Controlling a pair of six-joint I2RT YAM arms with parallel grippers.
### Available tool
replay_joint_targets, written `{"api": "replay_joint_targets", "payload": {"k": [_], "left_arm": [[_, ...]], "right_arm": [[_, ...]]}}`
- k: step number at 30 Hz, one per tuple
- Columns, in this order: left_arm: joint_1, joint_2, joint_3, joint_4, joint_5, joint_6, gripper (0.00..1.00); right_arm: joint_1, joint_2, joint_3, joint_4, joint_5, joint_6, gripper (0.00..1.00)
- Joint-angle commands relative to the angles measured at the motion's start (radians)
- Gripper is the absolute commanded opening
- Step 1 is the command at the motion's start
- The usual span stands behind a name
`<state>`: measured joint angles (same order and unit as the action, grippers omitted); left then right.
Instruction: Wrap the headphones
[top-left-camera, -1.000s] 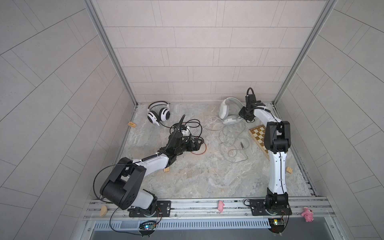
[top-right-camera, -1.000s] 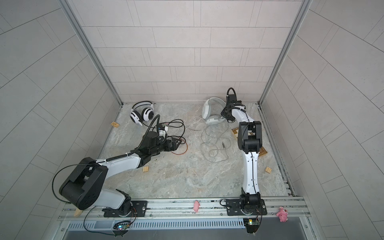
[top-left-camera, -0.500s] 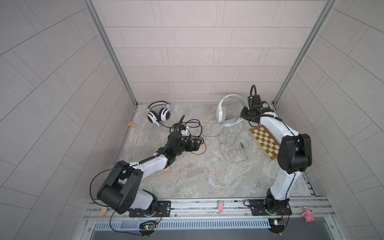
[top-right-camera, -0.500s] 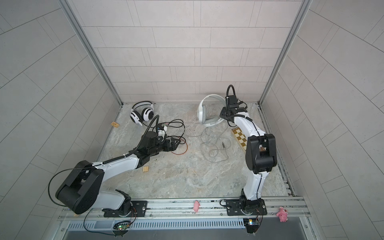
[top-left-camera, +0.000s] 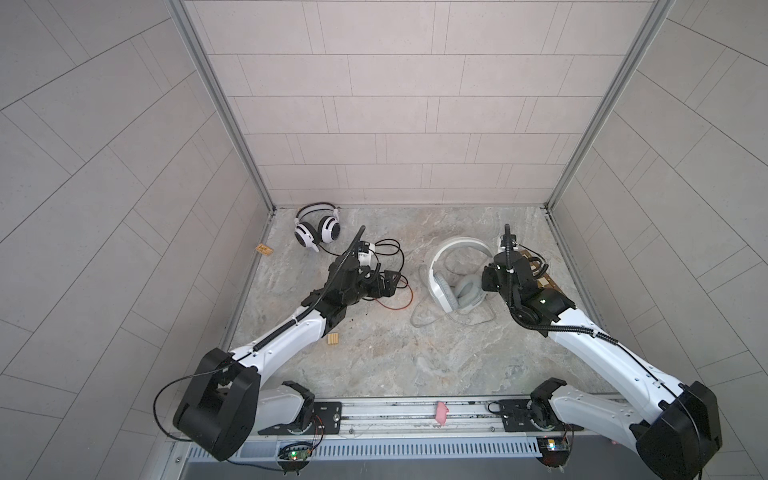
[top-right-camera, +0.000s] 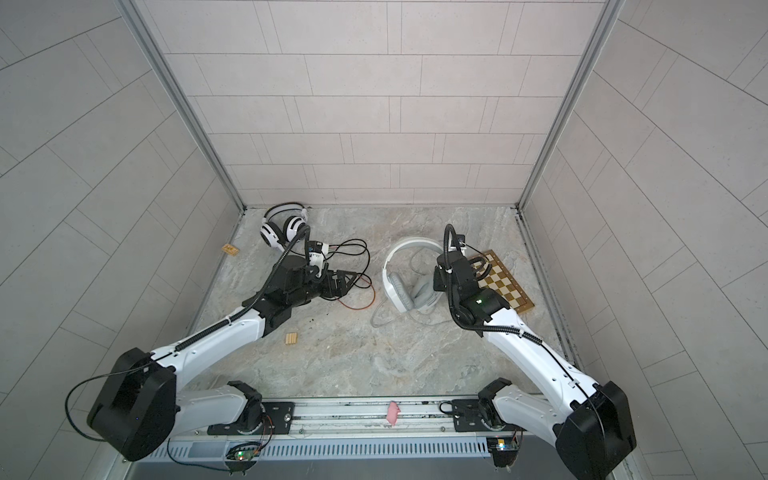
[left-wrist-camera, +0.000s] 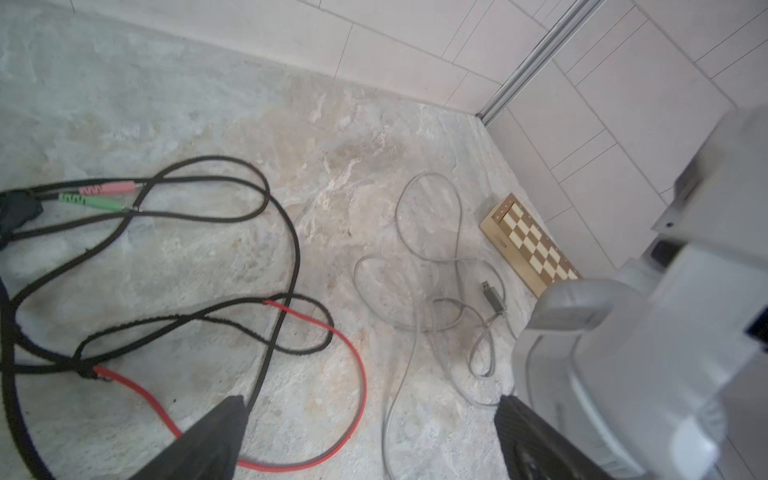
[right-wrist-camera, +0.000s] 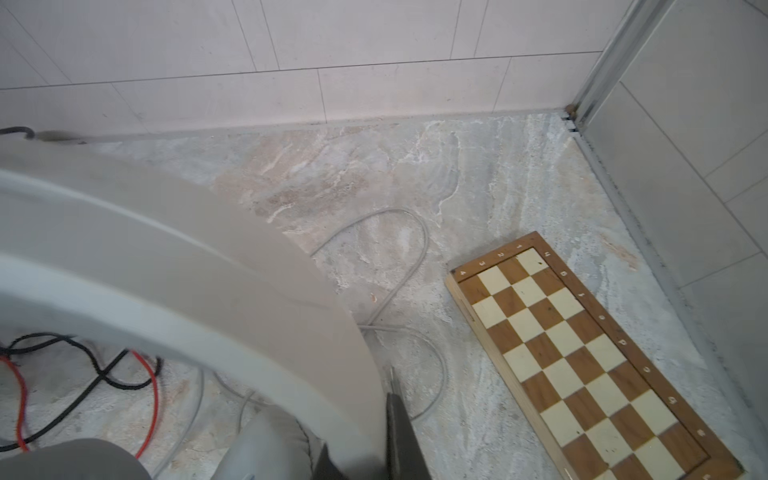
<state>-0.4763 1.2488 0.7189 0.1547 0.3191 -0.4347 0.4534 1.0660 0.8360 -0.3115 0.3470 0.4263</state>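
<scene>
The white headset (top-left-camera: 318, 230) with black-striped round cups lies in the far left corner of the tabletop (top-left-camera: 374, 365), close to the back wall, and nothing holds it. Its black and red cable (left-wrist-camera: 291, 232) runs from it in loose loops toward the middle. At one end a pink plug (left-wrist-camera: 112, 188) and a green plug (left-wrist-camera: 89, 201) lie side by side. The left fingers (left-wrist-camera: 208, 436) stand wide apart over these loops and hold nothing; the red part of the cable lies on the tabletop below the gap between them. The pale grey headset (top-left-camera: 453, 274) is right of the middle. The right fingers (right-wrist-camera: 401, 432) are closed narrowly on it, at the band just beside a padded cup; both of them show in the right wrist view. In the left wrist view this headset seems raised above the tabletop, but I cannot tell it for certain. Its whitish cable (top-left-camera: 440, 322) lies in loose curls on the tabletop under and in front of it, and its metal plug (left-wrist-camera: 492, 295) lies free. A wooden chessboard (top-right-camera: 505, 286) lies flat beside the right wall, partly hidden under the right arm.
</scene>
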Motion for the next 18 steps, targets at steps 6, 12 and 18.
{"api": "replay_joint_targets", "payload": {"k": [6,12,18], "left_arm": [[-0.062,-0.011,0.319,-0.289,0.019,-0.078,1.0],[-0.223,-0.047,0.332,-0.33,-0.109,-0.076,1.0],[-0.258,-0.105,0.35,-0.404,-0.165,-0.021,1.0]], "right_arm": [[0.008,-0.029,0.088,0.003,0.086,-0.004,0.01],[0.033,-0.034,0.125,-0.024,0.067,0.009,0.01],[0.048,-0.066,0.162,-0.051,-0.052,-0.079,0.0]]}}
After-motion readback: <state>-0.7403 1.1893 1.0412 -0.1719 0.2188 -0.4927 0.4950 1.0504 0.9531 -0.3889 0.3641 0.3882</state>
